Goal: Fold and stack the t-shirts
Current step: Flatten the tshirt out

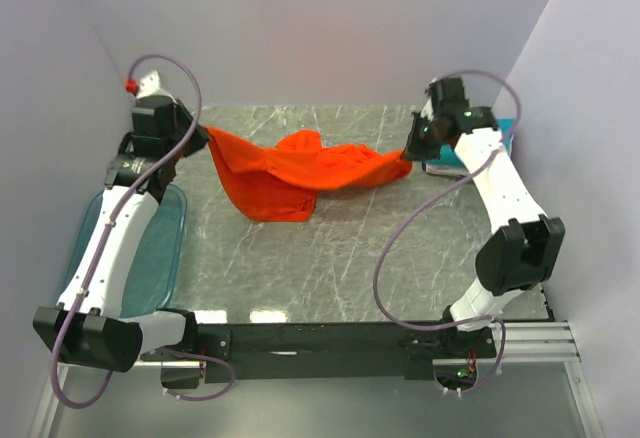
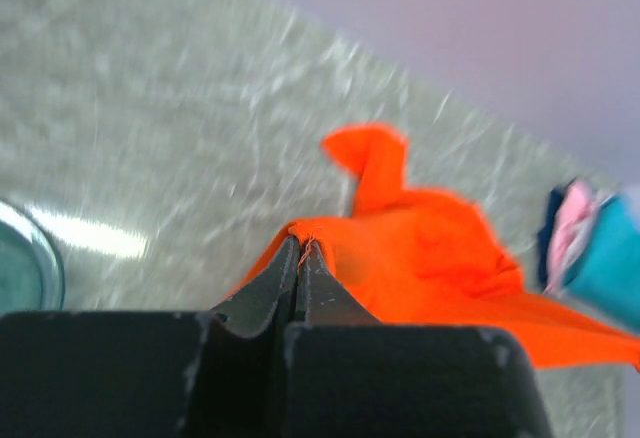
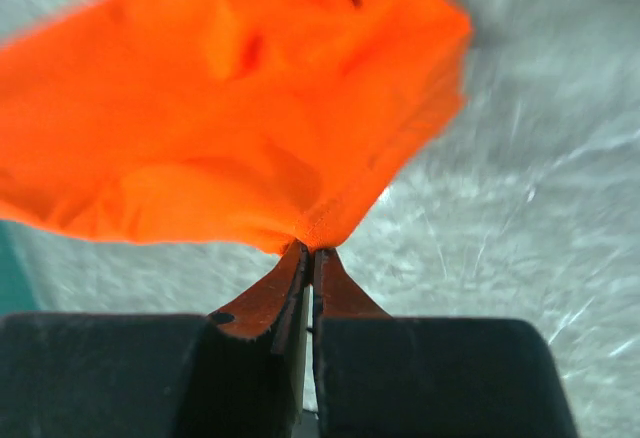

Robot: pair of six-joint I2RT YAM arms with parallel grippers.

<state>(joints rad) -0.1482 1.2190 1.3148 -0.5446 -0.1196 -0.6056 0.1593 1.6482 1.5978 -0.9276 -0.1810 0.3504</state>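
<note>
A bright orange-red t-shirt [image 1: 300, 173] hangs stretched between my two grippers above the far part of the table, its middle sagging onto the surface. My left gripper [image 1: 205, 138] is shut on its left corner; the pinched hem shows in the left wrist view [image 2: 305, 238]. My right gripper [image 1: 410, 153] is shut on its right corner, seen in the right wrist view [image 3: 310, 243]. Folded teal [image 2: 610, 268] and pink [image 2: 570, 228] shirts lie at the far right, mostly hidden behind the right arm in the top view [image 1: 450, 163].
A translucent blue-green plastic bin [image 1: 150, 248] sits at the left edge under the left arm. Walls close in on the left, back and right. The grey marbled table [image 1: 330, 268] stretches toward the arm bases.
</note>
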